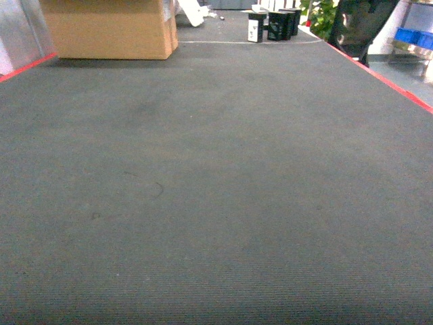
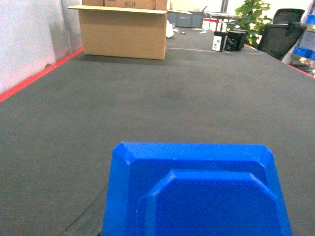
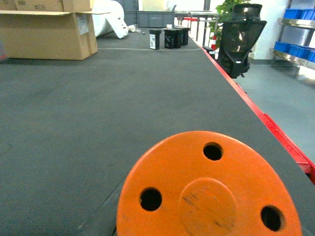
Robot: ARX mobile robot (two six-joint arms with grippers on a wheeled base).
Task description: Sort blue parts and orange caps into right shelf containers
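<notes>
Blue part (image 2: 197,191) fills left wrist view, orange cap (image 3: 209,189) right; grip unseen, cannot tell. Blue crates (image 3: 295,49) far at 2 o'clock. Risk: loose hold drops parts during drive.

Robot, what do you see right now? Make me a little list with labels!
table: dark grey top with red edge lines
left wrist view: blue part fills the bottom, close to the camera
right wrist view: orange cap, round, three holes
far left: cardboard box
far middle: small black boxes
far right: black chair, green plant, blue shelf containers
grippers: none in view
</notes>
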